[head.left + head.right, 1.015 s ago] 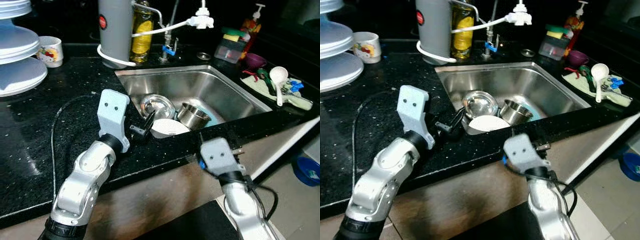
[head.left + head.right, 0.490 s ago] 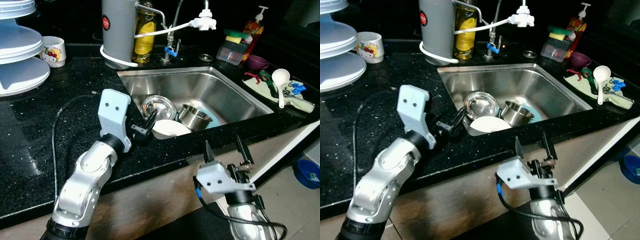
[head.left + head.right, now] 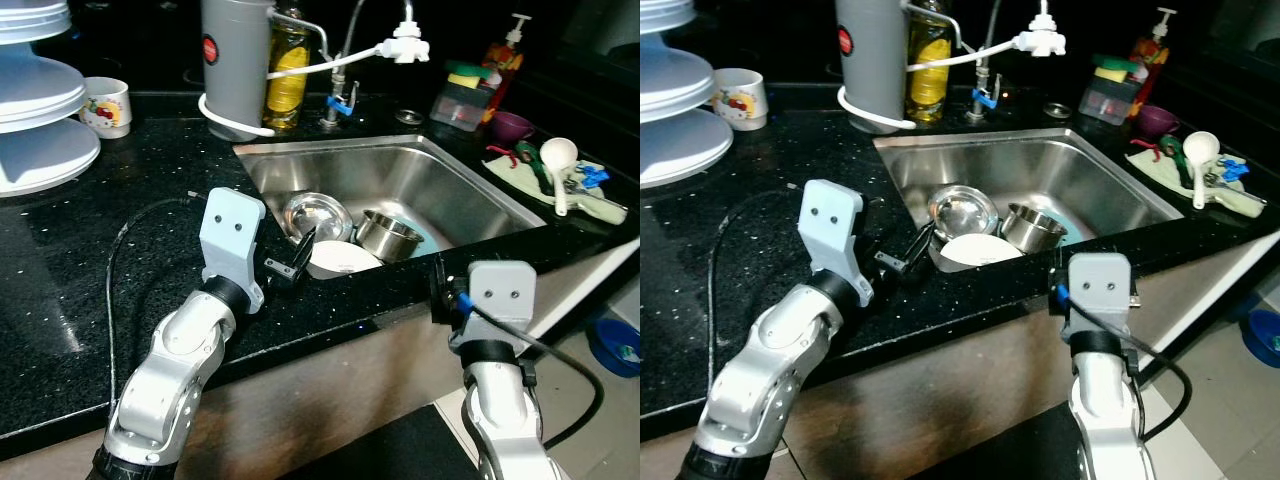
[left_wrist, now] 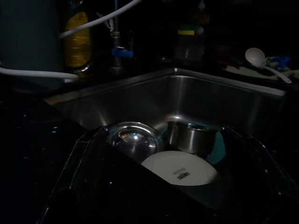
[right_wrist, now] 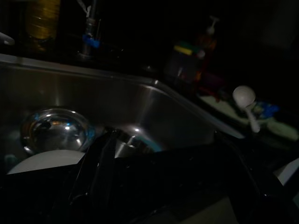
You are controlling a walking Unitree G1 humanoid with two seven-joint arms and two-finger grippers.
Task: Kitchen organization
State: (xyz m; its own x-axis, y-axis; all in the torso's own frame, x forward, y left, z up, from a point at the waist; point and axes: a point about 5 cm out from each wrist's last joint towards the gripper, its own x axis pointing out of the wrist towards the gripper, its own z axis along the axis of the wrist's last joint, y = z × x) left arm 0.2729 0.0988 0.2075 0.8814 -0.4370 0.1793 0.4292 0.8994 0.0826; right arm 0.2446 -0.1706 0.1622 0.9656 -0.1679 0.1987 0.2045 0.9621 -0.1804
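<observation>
A white plate (image 3: 340, 258) lies in the steel sink (image 3: 470, 200), beside a steel bowl (image 3: 317, 213) and steel pot (image 3: 386, 232). The left gripper (image 3: 297, 262), fingers spread, hovers at the sink's near edge just beside the plate. The right gripper (image 5: 163, 177), fingers also spread, points over the black counter (image 3: 80, 260) edge toward the sink.

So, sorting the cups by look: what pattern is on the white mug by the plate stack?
Red cartoon print on the white mug; clearest in the left eye view.

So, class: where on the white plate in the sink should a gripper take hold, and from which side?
Probably the raised near rim of the white plate, reached from the counter side by the left gripper. The plate lies in front of the steel bowl and steel pot, so that edge stands free of the sink.
</observation>
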